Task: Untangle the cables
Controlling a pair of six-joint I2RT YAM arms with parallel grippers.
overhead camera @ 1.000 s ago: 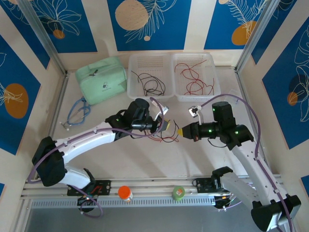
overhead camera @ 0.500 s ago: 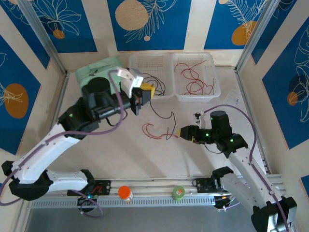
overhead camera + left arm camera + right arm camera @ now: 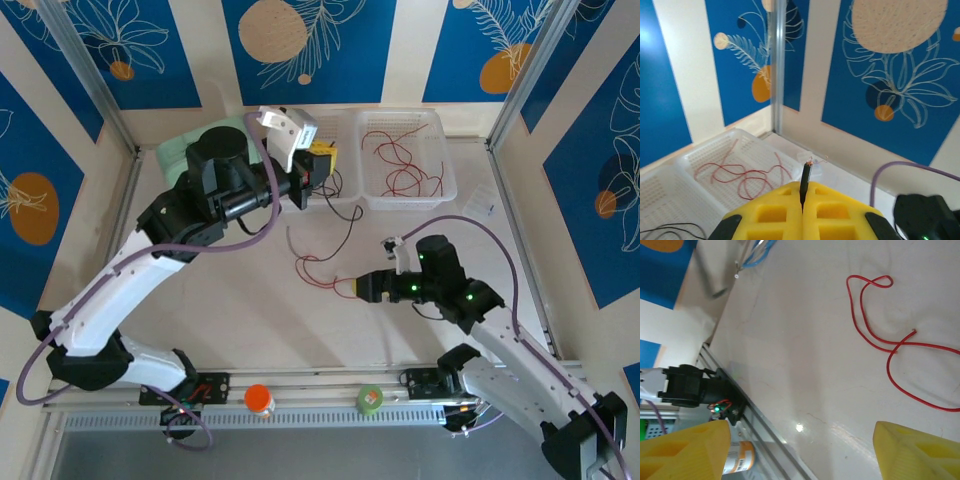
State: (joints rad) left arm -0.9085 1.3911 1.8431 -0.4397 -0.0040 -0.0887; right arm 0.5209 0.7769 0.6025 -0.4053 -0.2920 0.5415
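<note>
- Pale table [image 3: 250, 320] across the middle of the top view, between blue patterned walls.
- Left arm [image 3: 130, 270] raised from the lower left toward the upper centre. Left gripper [image 3: 322, 160] in front of the white baskets, yellow pads pressed together and clamped on a thin black cable [image 3: 352, 222]. In the left wrist view, same gripper [image 3: 803, 205] at bottom centre, with the cable end [image 3: 804, 180] upright out of the seam between the pads.
- Right arm [image 3: 510, 340] from the lower right. Right gripper [image 3: 350, 287] low over the table, just right of centre. In the right wrist view [image 3: 800, 450], yellow fingers far apart in the two lower corners, nothing between them.
- Green pouch [image 3: 170, 155] at upper left, partly behind the left arm.
- Right basket [image 3: 445, 150] at upper centre, with red cables [image 3: 400, 160] inside; left basket [image 3: 340, 125] beside it, partly covered by the left gripper.
- Black cable hanging from the clamped pads down to the table centre; contact with the red one below, cannot tell.
- Red cable [image 3: 315, 270] curled flat on the table centre, near the right gripper; in the right wrist view [image 3: 890, 347] at upper right, apart from both fingers.
- Orange-capped bottle [image 3: 259, 400] and green tape roll [image 3: 369, 400] at the bottom rail.
</note>
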